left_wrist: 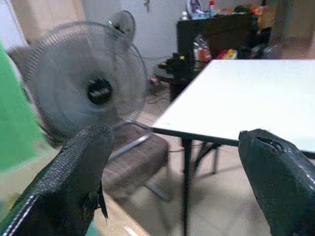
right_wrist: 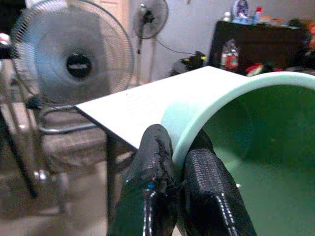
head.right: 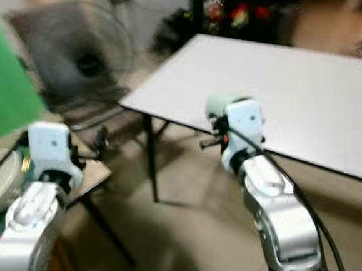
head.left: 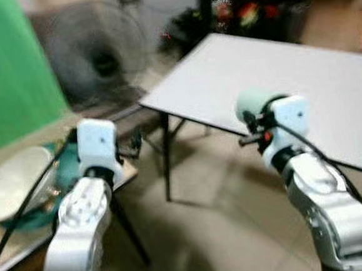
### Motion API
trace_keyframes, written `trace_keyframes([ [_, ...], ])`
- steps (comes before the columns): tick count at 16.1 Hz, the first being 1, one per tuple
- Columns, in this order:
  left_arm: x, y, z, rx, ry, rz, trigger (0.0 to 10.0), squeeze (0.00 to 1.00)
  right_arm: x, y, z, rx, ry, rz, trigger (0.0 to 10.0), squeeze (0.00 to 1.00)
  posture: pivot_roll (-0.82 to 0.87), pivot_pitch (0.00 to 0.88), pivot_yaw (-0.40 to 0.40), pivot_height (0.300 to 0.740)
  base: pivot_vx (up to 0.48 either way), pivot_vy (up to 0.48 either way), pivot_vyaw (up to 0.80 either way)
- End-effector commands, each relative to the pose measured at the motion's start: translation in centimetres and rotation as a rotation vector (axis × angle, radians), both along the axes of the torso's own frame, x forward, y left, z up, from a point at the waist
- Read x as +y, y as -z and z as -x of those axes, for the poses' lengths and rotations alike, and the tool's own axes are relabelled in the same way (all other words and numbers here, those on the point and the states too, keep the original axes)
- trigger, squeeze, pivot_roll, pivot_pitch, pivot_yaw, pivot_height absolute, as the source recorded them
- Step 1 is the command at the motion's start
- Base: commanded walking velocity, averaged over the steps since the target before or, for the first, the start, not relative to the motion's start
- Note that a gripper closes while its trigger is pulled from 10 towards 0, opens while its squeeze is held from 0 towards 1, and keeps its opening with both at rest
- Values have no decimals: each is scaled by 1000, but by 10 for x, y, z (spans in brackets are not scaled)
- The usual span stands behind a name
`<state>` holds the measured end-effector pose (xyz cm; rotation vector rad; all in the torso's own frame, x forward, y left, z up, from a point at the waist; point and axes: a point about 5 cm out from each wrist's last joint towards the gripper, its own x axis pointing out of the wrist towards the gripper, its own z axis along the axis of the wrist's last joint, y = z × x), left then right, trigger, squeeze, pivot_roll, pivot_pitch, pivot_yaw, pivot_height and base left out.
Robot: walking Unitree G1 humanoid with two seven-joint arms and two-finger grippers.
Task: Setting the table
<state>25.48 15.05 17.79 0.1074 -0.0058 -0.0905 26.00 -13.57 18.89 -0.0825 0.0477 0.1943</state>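
Cup near table edge

I see a large standing fan at the far left, its round grille facing me, and a second, smaller fan farther back against the pale wall. Just below the big fan sits a chair with a padded seat and a metal tube frame. A green sheet covers the left edge. At the far side stands a dark cabinet with bottles and colourful clutter on it. The floor is beige tile.
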Motion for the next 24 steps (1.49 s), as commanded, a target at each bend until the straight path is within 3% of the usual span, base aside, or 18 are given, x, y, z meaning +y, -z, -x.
trace_keyframes([
  [1, -2, 1, -1, 13, 10, 15, 10000, 0, -4, -5, -1, -20, 22, 13, 10000, 0, -105, 0, 20, 740, 0, 480, -788],
  [4, -1, -1, 1, -17, -2, -42, 10000, 0, -4, -7, 0, -21, 19, 22, 10000, 0, -125, 0, 21, 740, 0, 0, -788],
  [7, -3, 2, 1, 14, 18, 67, 10000, 0, -5, -7, 2, -16, 25, 27, 10000, 0, -130, 0, 26, 740, 0, 160, -788],
  [10, -3, 0, 0, -9, 9, -1, 10000, 0, -5, -7, 2, -14, 26, 31, 10000, 0, -134, 0, 32, 740, 0, 0, -788],
  [12, -2, 1, -1, 6, 4, 56, 10000, 0, -4, -7, 1, -16, 26, 35, 10000, 0, -137, 4, 37, 740, 0, 0, -788],
  [17, 2, 2, 2, 19, -22, 73, 10000, 0, -4, -8, 0, -18, 27, 38, 10000, 0, -138, 9, 37, 740, 0, 96, -783],
  [24, -1, -1, 1, -12, 28, 65, 10000, 0, 0, -14, -3, -57, -5, 42, 10000, 0, -139, 4, 35, 740, 117, 0, 0],
])
